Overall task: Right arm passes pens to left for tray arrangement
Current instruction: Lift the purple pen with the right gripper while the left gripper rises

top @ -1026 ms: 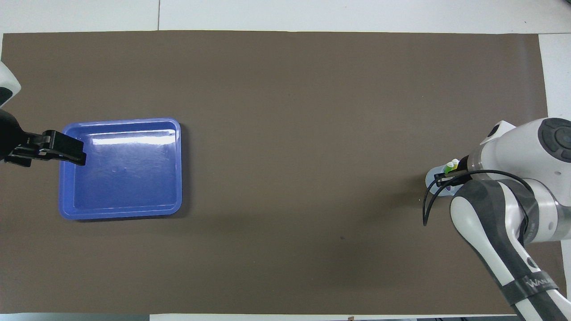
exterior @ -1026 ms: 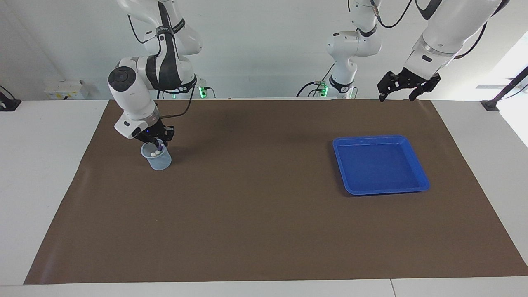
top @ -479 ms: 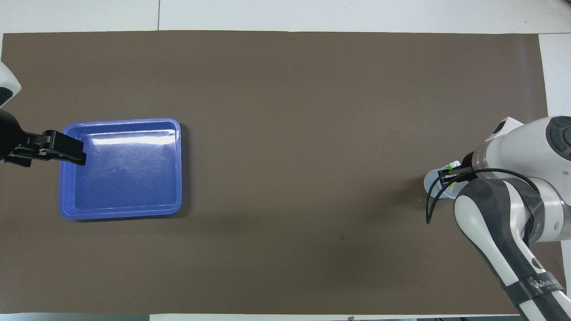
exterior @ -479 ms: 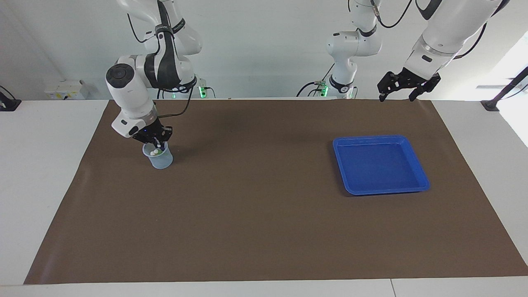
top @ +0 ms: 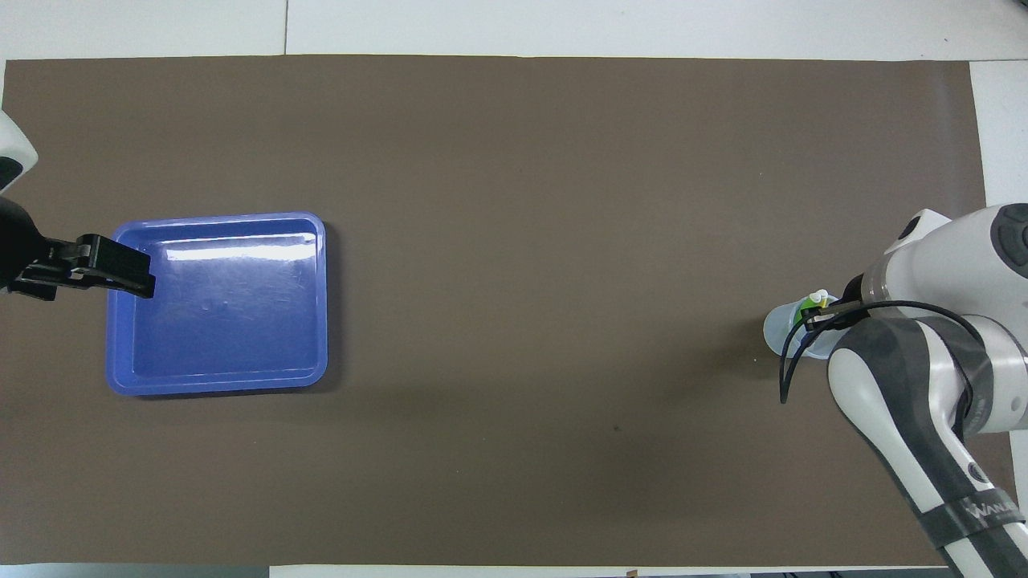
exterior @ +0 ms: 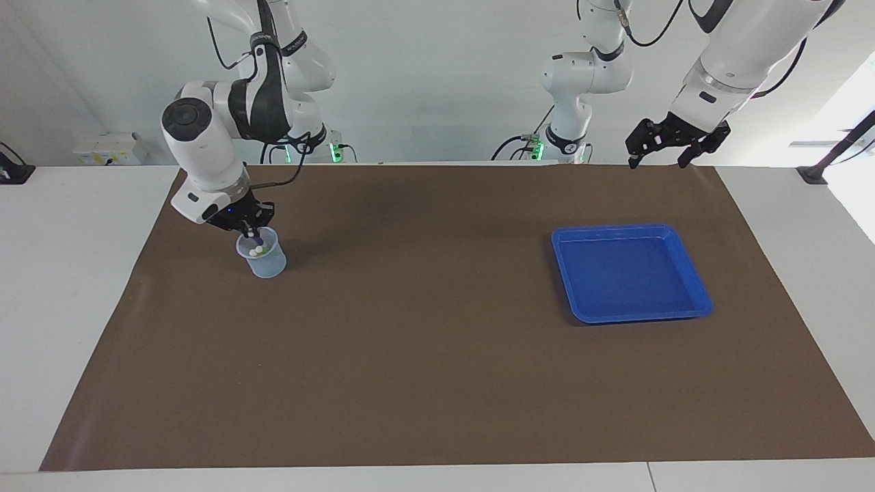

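Observation:
My right gripper (exterior: 251, 227) hangs just over a small translucent bluish cup (exterior: 264, 261) at the right arm's end of the table. It is shut on the top of the purple pen (exterior: 258, 239), whose lower part is still in the cup. Two pale pen ends (exterior: 254, 252) show inside the cup. In the overhead view the green pen (top: 805, 310) shows in the cup (top: 777, 329) beside my right gripper (top: 819, 318). The blue tray (exterior: 632, 228) lies empty toward the left arm's end. My left gripper (exterior: 657, 160) waits open, up in the air over the tray's edge (top: 217, 387).
A brown mat (exterior: 424, 355) covers most of the white table. The bases of my own two arms (exterior: 581, 75), with green lights, stand at the robots' edge of the table.
My right gripper has risen a little above the cup and shifted toward the right arm's end, and the purple pen has come up with it. The left arm has not moved.

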Available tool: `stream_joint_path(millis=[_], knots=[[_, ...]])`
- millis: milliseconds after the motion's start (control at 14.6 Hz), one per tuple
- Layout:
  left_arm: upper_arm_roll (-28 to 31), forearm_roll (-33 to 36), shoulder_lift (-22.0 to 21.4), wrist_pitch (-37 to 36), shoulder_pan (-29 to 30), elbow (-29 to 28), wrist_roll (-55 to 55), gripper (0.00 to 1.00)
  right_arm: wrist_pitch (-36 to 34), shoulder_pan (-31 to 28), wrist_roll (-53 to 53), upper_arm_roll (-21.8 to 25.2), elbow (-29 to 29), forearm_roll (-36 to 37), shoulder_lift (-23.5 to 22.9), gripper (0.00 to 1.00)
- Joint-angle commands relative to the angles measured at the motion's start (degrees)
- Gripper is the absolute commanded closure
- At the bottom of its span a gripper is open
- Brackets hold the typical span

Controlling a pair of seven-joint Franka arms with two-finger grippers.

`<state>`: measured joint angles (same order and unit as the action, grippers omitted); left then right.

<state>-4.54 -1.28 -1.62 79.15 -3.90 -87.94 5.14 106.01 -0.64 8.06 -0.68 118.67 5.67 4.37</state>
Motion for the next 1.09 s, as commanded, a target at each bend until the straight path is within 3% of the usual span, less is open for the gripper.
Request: stream_joint_path(millis=[0,205,616,821,1026], knots=[[0.6,-0.3,-0.8,0.7,-0.3,-1.0,0.6,0.0,-11.1,-0.1,1.8,-0.5,-11.1,0.4,0.0,1.0],[0.5,-0.4,-1.4,0.8,-0.6,-1.9,2.2,0.0,-14.4,0.2,0.7,-2.4,-17.5,-3.4,0.0,1.0],[-0.1,-4.1,-3.2,2.9,-2.0,-6.0,16.0,0.0,-8.8,0.3,-19.1,-4.8,-20.8,-26.0,-1.3,1.0],[-0.2,-11.3,-2.8,4.8,-2.6,-6.2,33.6,0.0,-2.9,0.4,-31.3,-7.0,-20.7,-35.4,-1.6,1.0],[-0.9,-17.2,-3.0,8.9,-3.7,-7.7,48.9,0.0,0.6,0.3,-43.1,-10.6,-20.3,-39.6,-1.6,1.0]])
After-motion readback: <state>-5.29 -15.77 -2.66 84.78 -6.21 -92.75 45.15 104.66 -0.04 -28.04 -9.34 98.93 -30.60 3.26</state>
